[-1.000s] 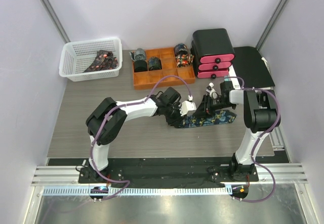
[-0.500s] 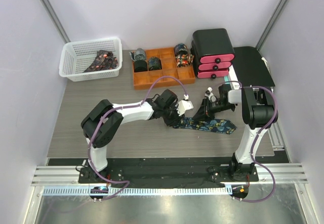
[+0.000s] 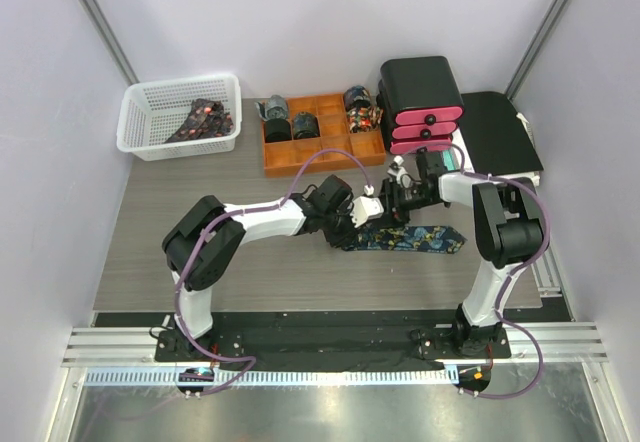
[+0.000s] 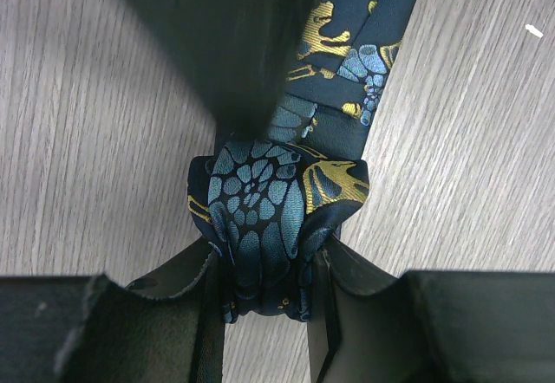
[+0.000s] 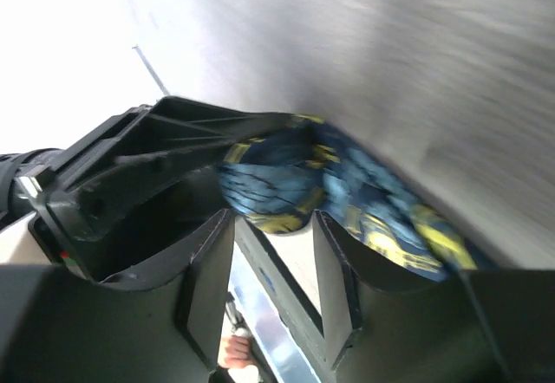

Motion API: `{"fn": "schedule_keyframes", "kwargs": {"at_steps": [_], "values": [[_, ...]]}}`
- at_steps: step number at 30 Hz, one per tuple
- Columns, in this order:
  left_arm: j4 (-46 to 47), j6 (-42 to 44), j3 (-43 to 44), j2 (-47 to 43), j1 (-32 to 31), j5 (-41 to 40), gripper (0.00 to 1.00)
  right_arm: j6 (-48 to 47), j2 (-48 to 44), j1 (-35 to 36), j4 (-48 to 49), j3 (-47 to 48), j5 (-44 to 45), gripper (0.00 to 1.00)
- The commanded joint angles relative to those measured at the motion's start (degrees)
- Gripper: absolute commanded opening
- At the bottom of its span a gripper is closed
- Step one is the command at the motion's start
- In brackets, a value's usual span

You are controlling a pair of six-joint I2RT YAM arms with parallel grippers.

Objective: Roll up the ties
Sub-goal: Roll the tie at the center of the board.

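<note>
Where the two arms meet on the near side of the orange tray (image 3: 300,167), toward their bases, a navy tie (image 3: 425,238) patterned in teal and gold lies on the grey wood-grain table (image 3: 150,222); its free length runs flat to the right, past the tray's right-hand corner. The left gripper (image 3: 352,230) is pinched on the coiled end of the tie (image 4: 273,218); the left wrist view shows this small roll squeezed between both fingers (image 4: 186,292). The right gripper (image 3: 392,205) is just right of the left one and slightly closer to the tray; its jaws stand spread. In the blurred right wrist view a fold of the tie (image 5: 277,184) sits at the fingertips (image 5: 205,270); whether they touch it cannot be told. Several rolled ties (image 3: 303,127) stand in the tray's compartments; left of the tray, a white basket (image 3: 128,112) holds loose ties (image 3: 203,120); just right of the tray stands a black drawer unit (image 3: 420,87) with pink drawer fronts.
</note>
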Motion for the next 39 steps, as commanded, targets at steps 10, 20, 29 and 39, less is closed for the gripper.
{"fn": "schedule_keyframes", "kwargs": {"at_steps": [10,20,29,39], "values": [[-4.97,0.54,-0.78,3.36,0.11,-4.25,0.26,10.91,0.9,4.8,15.09,-4.47,-2.66,0.39],[-5.24,0.28,-0.86,2.66,1.16,-2.15,0.32,4.86,3.98,1.82,11.5,-5.79,-0.81,0.01],[1.77,-0.95,-4.63,-4.36,3.53,8.92,0.67,-1.21,5.56,0.49,8.33,-4.04,2.61,0.01],[17.08,-2.98,-12.99,-9.74,5.82,16.83,0.84,-7.8,8.11,-0.3,2.89,-2.8,7.09,0.01]]}}
